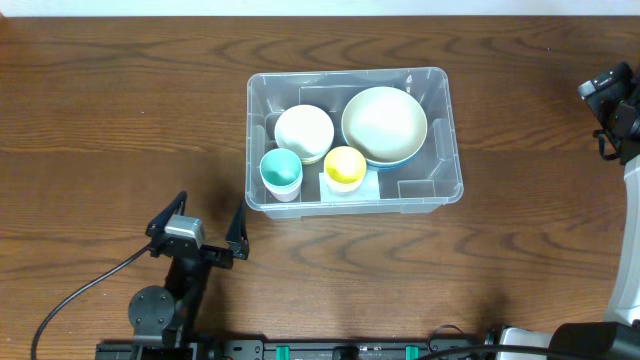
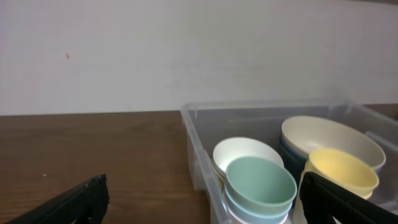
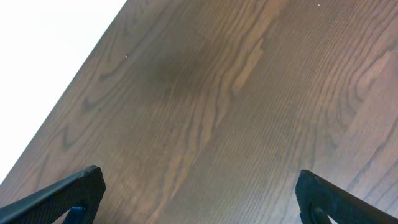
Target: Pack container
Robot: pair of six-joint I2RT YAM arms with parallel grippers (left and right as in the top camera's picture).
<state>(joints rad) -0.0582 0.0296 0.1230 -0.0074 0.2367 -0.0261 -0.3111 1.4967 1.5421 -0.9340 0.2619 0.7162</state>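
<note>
Packing looked all but done: container (image 1: 350,74) stood on the tabletop (image 1: 120,110), holding a big cream bowl (image 1: 384,125), a white bowl (image 1: 304,132), a teal cup (image 1: 281,170) and a yellow cup (image 1: 345,167). Nothing loose lay outside it. Left gripper (image 1: 208,218) hovered off its near-left corner, jaws wide, empty. Right gripper (image 3: 199,193) hung well to its right, spread too, holding nothing.

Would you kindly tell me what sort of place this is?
Probably a robotics lab bench: the left gripper over a wooden table, a plain white wall behind, and a container of bowls.
</note>
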